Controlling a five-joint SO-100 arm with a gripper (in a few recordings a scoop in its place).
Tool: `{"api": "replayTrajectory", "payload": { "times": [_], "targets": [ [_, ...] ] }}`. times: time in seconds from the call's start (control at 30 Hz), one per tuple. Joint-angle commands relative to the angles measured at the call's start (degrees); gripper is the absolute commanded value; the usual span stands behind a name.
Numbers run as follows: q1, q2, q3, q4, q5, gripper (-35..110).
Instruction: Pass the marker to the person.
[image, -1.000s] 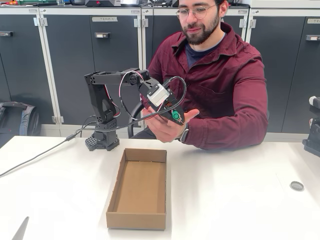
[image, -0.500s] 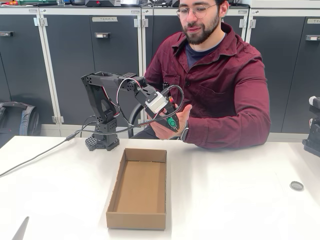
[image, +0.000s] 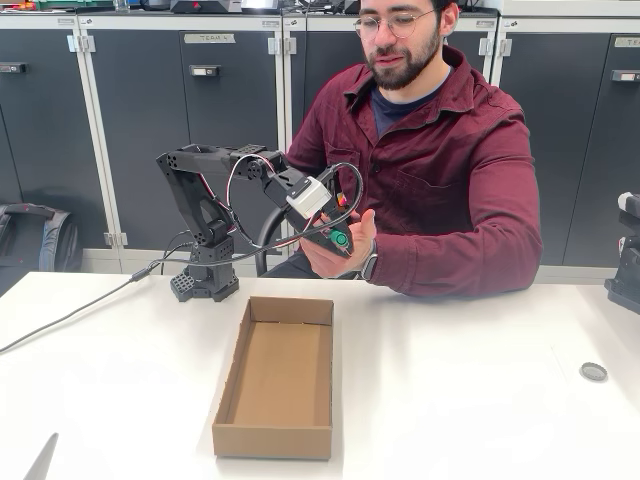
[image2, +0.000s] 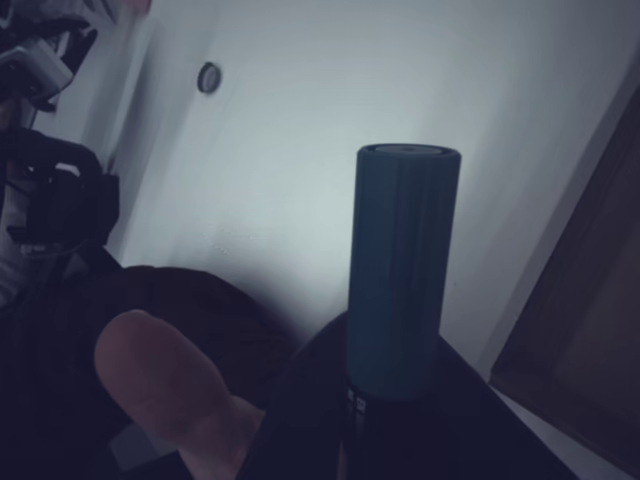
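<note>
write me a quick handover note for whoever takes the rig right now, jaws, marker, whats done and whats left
Gripper: jaws shut on the marker, held above the table beside the person's hand.
Marker: teal cap end sticks out of the jaws, seen up close in the wrist view; a fingertip is right next to it.
Person: seated behind the table, palm open under the marker.
Cardboard box: on the table.
Done: marker brought to the hand.
Left: open the jaws, let the person take it, withdraw.

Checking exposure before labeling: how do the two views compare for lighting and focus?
Fixed view: bright, even, sharp; marker at the gripper reads clearly. Wrist view: dim, bluish, low contrast; marker cap fairly sharp, the person's finger soft and dark.
</note>
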Motion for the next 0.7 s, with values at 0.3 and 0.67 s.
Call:
{"api": "replayTrajectory", "payload": {
  "times": [0.3, 0.67],
  "targets": [
    [1.2, 2.5, 0.2, 0.4, -0.5, 11],
    [2.0, 2.0, -1.4, 1.8, -4.7, 20]
  ]
}}
